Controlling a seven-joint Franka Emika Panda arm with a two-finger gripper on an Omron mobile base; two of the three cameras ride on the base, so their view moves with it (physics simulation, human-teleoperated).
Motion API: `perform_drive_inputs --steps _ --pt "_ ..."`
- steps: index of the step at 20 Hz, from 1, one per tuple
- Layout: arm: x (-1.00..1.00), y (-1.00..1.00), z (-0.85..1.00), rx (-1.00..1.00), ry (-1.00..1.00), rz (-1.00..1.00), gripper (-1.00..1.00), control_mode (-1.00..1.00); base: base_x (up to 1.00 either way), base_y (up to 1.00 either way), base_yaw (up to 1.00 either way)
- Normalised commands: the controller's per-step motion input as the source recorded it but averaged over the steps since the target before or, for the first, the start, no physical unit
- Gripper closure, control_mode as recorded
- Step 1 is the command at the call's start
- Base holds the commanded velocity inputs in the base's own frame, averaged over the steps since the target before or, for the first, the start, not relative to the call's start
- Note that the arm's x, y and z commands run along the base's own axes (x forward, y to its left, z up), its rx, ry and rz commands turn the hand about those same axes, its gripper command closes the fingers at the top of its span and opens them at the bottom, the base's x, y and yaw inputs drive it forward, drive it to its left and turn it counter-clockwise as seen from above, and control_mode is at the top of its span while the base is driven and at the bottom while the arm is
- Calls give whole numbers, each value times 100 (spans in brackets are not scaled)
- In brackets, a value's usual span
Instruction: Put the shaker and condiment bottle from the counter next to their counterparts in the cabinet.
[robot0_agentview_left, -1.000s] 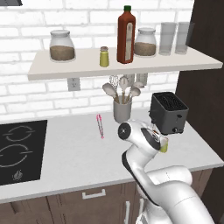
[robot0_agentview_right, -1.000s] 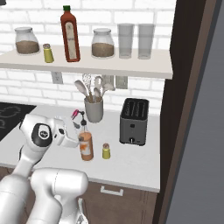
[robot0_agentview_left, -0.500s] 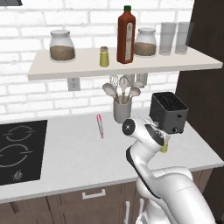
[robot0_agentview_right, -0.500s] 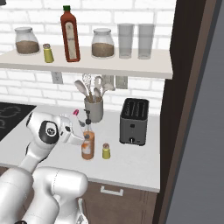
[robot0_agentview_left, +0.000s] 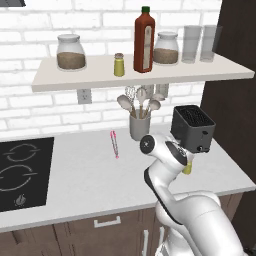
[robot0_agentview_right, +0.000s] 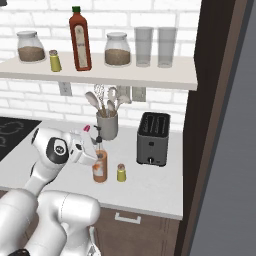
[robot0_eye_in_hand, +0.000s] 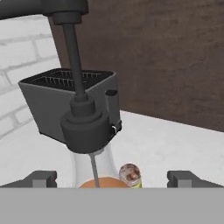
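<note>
The condiment bottle (robot0_agentview_right: 100, 167), clear with orange-brown sauce and a dark pour spout, stands on the counter in front of the utensil holder. In the hand view its dark cap (robot0_eye_in_hand: 85, 127) sits close ahead, and my gripper (robot0_eye_in_hand: 113, 178) is open with one fingertip on each side of its shoulder. My gripper (robot0_agentview_right: 96, 151) reaches it from the left. The tiny yellow-green shaker (robot0_agentview_right: 121, 172) (robot0_eye_in_hand: 130, 173) stands just right of the bottle, and peeks out behind my arm (robot0_agentview_left: 187, 170). On the cabinet (robot0_agentview_left: 100, 76) (robot0_agentview_right: 150, 75) stand the counterparts: a red bottle (robot0_agentview_left: 144, 40) (robot0_agentview_right: 80, 39) and a twin shaker (robot0_agentview_left: 119, 65) (robot0_agentview_right: 55, 61).
A dark toaster (robot0_agentview_right: 153, 145) (robot0_agentview_left: 192, 127) (robot0_eye_in_hand: 65, 99) stands right of the bottle. A grey utensil holder (robot0_agentview_left: 139, 125) and a pink pen (robot0_agentview_left: 115, 144) are on the counter. The stove (robot0_agentview_left: 20, 172) lies left. Jars (robot0_agentview_left: 70, 52) and glasses (robot0_agentview_right: 143, 46) share the shelf.
My hand has edged a little to the right, closer to the condiment bottle. The bottle has shifted slightly to the right, and the shaker has not moved.
</note>
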Motion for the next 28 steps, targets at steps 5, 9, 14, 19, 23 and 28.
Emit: perform_drive_inputs --steps 5,9,14,19,23,28 --pt "0 -2 -5 0 0 0 100 -100 0 0 0" --pt "0 -23 -9 0 0 0 100 -100 0 0 0" --pt "0 -12 -11 0 0 0 100 -100 0 0 0" --pt "0 -3 -13 0 2 0 100 -100 0 0 0" --pt "0 0 6 0 -1 0 100 -100 0 0 0" --pt "0 0 42 0 -5 1 100 -100 0 0 0"
